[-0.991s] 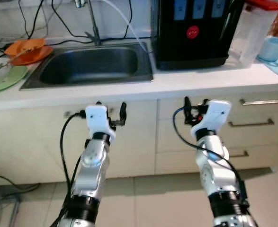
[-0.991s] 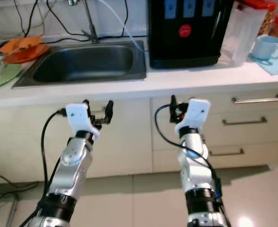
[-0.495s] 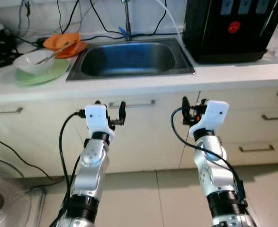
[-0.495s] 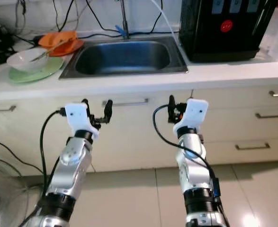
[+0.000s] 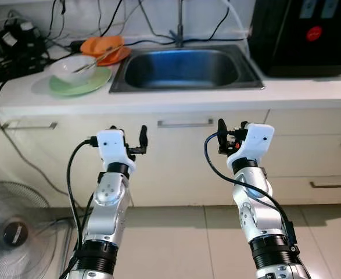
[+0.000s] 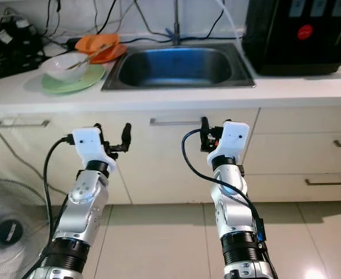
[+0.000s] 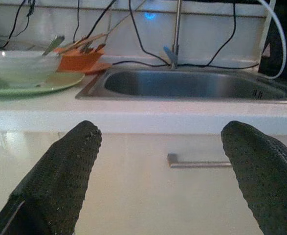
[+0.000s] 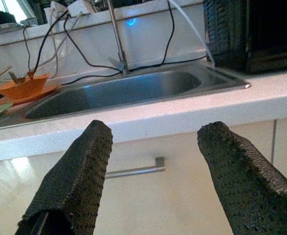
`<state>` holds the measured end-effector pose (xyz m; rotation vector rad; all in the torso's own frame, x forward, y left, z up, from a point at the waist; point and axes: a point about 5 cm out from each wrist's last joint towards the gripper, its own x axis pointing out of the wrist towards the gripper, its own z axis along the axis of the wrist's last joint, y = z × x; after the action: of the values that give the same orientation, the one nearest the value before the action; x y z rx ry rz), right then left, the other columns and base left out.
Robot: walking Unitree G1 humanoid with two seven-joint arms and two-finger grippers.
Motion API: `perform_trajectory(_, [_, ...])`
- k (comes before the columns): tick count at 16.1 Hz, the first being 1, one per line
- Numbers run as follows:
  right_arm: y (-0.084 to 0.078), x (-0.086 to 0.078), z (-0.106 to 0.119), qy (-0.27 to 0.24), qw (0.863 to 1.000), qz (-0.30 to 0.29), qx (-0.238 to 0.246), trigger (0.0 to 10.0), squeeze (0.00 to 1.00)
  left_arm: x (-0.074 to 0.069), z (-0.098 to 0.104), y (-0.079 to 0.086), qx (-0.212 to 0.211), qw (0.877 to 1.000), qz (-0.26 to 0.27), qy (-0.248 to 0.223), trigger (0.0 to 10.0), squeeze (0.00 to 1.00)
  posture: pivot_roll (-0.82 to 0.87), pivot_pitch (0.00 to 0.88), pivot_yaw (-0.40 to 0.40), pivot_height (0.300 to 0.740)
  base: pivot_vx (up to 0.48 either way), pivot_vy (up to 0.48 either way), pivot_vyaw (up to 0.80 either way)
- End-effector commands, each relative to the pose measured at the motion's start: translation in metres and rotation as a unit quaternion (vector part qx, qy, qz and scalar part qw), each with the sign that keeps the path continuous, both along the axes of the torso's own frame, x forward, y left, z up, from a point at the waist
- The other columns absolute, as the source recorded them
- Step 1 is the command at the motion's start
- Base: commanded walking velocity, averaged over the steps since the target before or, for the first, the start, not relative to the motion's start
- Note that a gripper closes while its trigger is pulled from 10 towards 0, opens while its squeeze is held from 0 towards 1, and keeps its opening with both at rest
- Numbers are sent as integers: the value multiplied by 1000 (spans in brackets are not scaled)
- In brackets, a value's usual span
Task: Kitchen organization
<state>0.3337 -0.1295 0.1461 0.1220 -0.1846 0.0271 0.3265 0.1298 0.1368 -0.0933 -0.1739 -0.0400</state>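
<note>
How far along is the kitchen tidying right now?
Nothing looks done yet: the white bowl sits on the green plate and the orange dish sits beside the sink. Nothing is in hand: left gripper and right gripper are open, held before the cabinets. All the sorting remains.

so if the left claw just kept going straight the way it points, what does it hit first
Most likely the front edge of the white countertop, above the silver bar handle. The open left claw points at it with nothing between, though depth is hard to judge.
</note>
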Motion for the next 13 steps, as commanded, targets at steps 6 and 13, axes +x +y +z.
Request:
perform_trajectory(6, [5,1,5,-11,1000,13,2,10000,0,1,6,0,3,1000,1,-11,10000,0,45,34,82,740,394,0,399])
perform_trajectory(13, [5,1,4,-8,1000,15,1,10000,0,2,6,-2,5,1000,-4,-12,10000,0,41,29,82,740,393,0,0])
